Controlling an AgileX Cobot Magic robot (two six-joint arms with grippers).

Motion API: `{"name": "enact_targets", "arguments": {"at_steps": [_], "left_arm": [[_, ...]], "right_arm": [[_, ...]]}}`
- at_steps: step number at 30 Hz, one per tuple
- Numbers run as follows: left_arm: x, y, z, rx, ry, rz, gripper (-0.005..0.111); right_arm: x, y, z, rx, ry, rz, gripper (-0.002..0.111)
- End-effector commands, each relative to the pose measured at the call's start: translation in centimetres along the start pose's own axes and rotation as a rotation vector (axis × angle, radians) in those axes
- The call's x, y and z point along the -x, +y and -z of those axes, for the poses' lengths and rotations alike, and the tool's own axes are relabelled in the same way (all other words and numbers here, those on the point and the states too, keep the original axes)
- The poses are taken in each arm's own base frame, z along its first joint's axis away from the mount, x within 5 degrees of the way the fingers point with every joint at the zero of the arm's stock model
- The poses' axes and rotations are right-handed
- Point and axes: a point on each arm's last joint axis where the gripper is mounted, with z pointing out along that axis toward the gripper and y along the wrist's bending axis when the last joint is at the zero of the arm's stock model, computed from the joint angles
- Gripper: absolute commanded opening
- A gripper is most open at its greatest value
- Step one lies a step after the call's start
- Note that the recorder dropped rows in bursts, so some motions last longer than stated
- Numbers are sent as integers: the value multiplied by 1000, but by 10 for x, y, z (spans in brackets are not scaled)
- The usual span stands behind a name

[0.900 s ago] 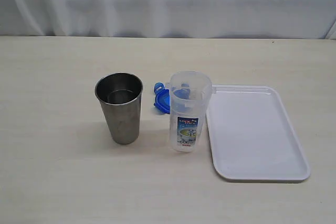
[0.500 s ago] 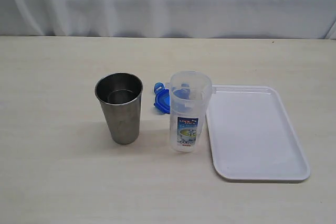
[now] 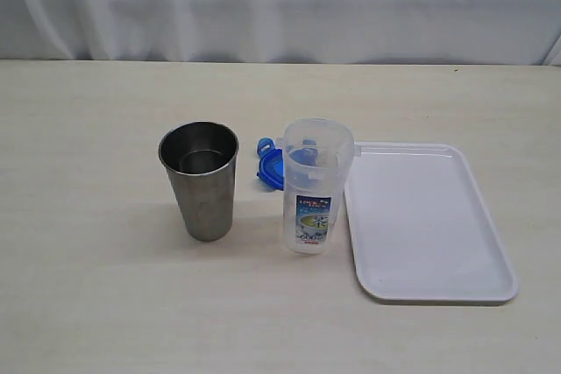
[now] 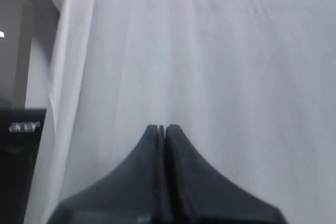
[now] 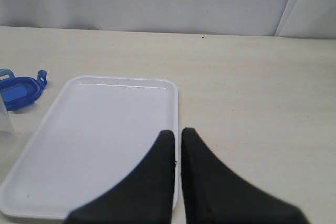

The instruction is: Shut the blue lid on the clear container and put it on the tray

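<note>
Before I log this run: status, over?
Left gripper, right gripper shut, empty. Blue lid off, lying behind clear container, tray alongside. Steel cup close by.

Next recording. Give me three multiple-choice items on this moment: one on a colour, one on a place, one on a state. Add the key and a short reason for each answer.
1. The tray is:
A. white
B. grey
C. blue

2. The blue lid lies:
A. on the tray
B. on the table, beside the clear container
C. on the container's rim

3. The clear container is:
A. lying on its side
B. upright, with the lid snapped on
C. upright, with its top open

Key:
1 A: its floor and low rim are plain white.
2 B: it lies flat on the tabletop next to the container, off the tray.
3 C: it stands on its base and its rim is uncovered.
</note>
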Motion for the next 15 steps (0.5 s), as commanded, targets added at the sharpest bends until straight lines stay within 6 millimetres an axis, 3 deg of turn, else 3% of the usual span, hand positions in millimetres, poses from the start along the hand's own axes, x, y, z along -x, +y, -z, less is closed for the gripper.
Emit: {"name": "enact_targets", "arguments": {"at_steps": [1, 4, 7, 8, 10, 13, 15], "left_arm": [[17, 2, 2, 8, -199, 67, 0], [17, 1, 2, -20, -188, 248, 0], [25, -2, -1, -53, -198, 221, 1], [32, -5, -3, -91, -212, 195, 8], [44, -7, -5, -125, -248, 203, 29], [50, -9, -18, -140, -217, 181, 83], [47, -15, -31, -199, -159, 142, 100]], "right_arm": [[0, 0, 0, -4, -7, 0, 5], [0, 0, 0, -4, -7, 0, 5], [0, 0, 0, -4, -7, 0, 5], [0, 0, 0, -4, -7, 0, 5], [0, 0, 0, -4, -7, 0, 5], [0, 0, 0, -4, -7, 0, 5], [0, 0, 0, -4, -7, 0, 5]]}}
